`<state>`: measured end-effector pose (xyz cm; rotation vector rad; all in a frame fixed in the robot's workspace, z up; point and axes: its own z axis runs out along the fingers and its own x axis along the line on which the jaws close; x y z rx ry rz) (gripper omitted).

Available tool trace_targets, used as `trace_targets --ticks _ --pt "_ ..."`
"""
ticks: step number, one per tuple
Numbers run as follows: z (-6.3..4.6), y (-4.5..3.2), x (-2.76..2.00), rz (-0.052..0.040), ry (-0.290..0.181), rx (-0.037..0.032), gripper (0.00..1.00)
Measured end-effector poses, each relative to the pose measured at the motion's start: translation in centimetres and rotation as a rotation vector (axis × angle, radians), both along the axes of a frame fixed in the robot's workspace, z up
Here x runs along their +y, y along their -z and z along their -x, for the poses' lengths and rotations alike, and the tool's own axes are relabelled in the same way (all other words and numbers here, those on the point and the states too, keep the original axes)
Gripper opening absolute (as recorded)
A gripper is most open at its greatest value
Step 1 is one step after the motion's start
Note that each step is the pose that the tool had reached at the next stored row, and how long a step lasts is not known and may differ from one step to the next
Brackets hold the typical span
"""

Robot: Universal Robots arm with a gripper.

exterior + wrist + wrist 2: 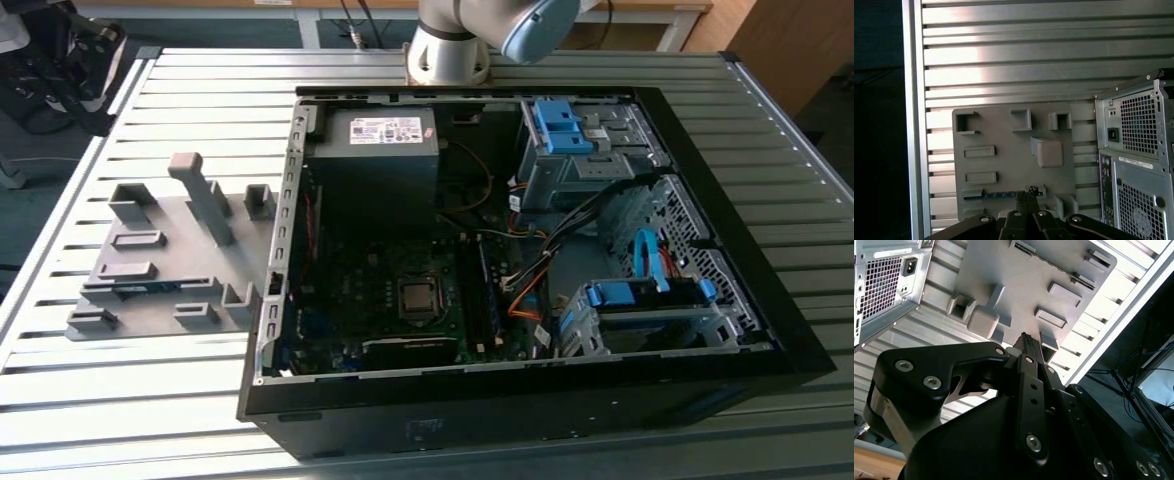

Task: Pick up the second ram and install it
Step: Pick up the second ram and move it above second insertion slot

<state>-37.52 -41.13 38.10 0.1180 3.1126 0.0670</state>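
The second ram (pixel 144 288) is a thin blue-green stick lying in a slot near the front edge of the grey fixture plate (pixel 167 225), at the exterior view's left. In the first wrist view the ram (pixel 996 195) lies along the plate's (pixel 1004 165) edge, just beside my fingertips in the picture. My gripper (pixel 1026 192) hangs well above the plate, its two black fingers pressed together with nothing between them. In the second wrist view the gripper (pixel 1026 339) points at the fixture plate (pixel 1019 275).
The open computer case (pixel 534 400) lies beside the plate, with the power supply (pixel 380 140), the motherboard and a dark green stick (pixel 487 290) set upright in a slot. The case's rear panel (pixel 1134 150) is close to the plate. Grey blocks (pixel 200 195) stand up from the plate. The arm's base (pixel 447 50) is behind the case.
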Motion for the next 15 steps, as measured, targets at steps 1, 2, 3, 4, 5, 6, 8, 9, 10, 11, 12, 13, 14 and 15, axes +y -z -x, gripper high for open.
trace_targets --ticks 1,2,3,4,5,6,8,9,10,11,12,13,14,15 --pt "0.01 0.00 0.00 0.0000 0.000 0.0000 0.11" --pt "0.01 0.00 0.00 0.0000 0.000 0.0000 0.11" --pt "0.01 0.00 0.00 0.0000 0.000 0.0000 0.11" --pt "0.01 0.00 0.00 0.0000 -0.001 0.0000 0.11" --pt "0.02 0.00 0.00 0.0000 -0.014 0.0000 0.11" --pt "0.02 0.00 0.00 0.0000 -0.020 0.0001 0.11" --pt "0.01 0.00 0.00 0.0000 -0.035 0.0000 0.11" --pt "0.02 0.00 0.00 0.0000 -0.041 0.0000 0.11" --pt "0.01 0.00 0.00 0.0000 -0.046 0.0000 0.11" --pt "0.01 0.00 0.00 0.0000 -0.051 0.0000 0.11" --pt "0.01 0.00 0.00 0.0001 -0.056 0.0000 0.11" --pt "0.01 0.00 0.00 0.0000 -0.059 0.0000 0.11" --pt "0.01 0.00 0.00 0.0000 -0.063 0.0000 0.11" --pt "0.01 0.00 0.00 0.0000 -0.066 0.0000 0.11"
